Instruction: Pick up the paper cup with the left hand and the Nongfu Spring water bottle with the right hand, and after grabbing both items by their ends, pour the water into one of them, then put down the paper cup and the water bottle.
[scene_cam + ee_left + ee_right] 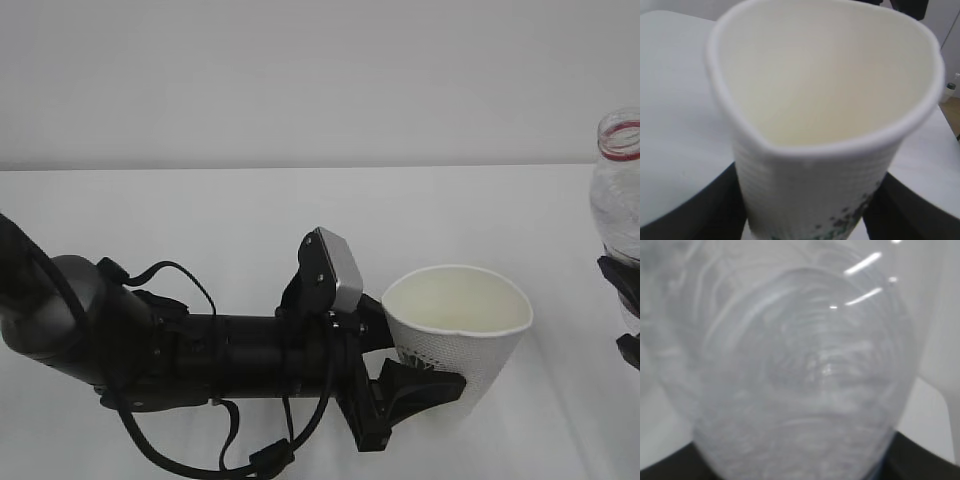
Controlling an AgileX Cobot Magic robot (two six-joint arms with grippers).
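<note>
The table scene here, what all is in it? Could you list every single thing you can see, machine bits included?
paper cup: one, white with a cream inside and green print low on its side, centre right, upright, rim squeezed out of round, held by the left end effector.
Nongfu Spring water bottle: one, clear ribbed plastic with a red neck ring, no cap, at the far right edge, upright, mostly cut off.
table: one, white, under everything.
wall: pale grey, behind the table.
left end effector: one, black, on a bulky black arm with cables and a silver-grey plate, closed on the cup.
right end effector: one, black, barely seen at the right edge, closed on the bottle.
</note>
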